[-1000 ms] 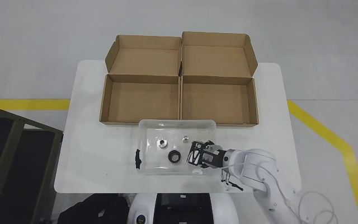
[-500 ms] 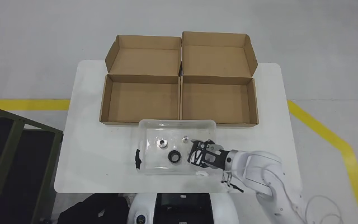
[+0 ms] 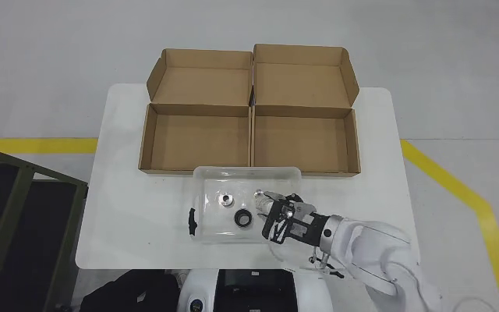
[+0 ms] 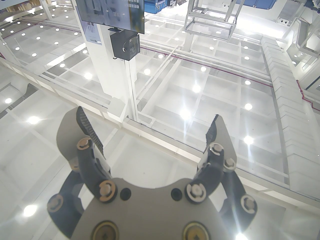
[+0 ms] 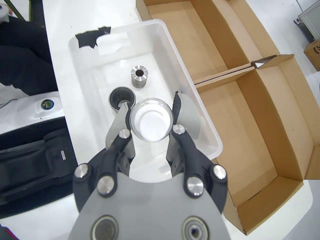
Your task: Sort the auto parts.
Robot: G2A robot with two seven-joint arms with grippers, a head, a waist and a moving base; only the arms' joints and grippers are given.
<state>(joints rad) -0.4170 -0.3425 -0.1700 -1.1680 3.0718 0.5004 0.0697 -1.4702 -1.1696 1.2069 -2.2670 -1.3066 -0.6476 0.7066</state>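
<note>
One shiny ring [image 5: 151,123] was clamped across its outer wall by the right gripper [image 5: 150,103], over the clear plastic bin [image 5: 175,51]. It was judged light, rigid and slippery. The left gripper [image 4: 148,112] stood spread, empty.

We see the right gripper [image 5: 151,108] clamped on a round silver part [image 5: 151,126] with a white middle, one finger at each side, over the clear bin [image 5: 175,51]; inside stand a silver cylinder [image 5: 139,76] and, near it, a black ring [image 5: 121,98]; black tape [image 5: 91,38] sticks to the bin's far end; a near cardboard box [image 5: 262,126] and a far cardboard box [image 5: 200,31] lie open along its long wall.
</note>
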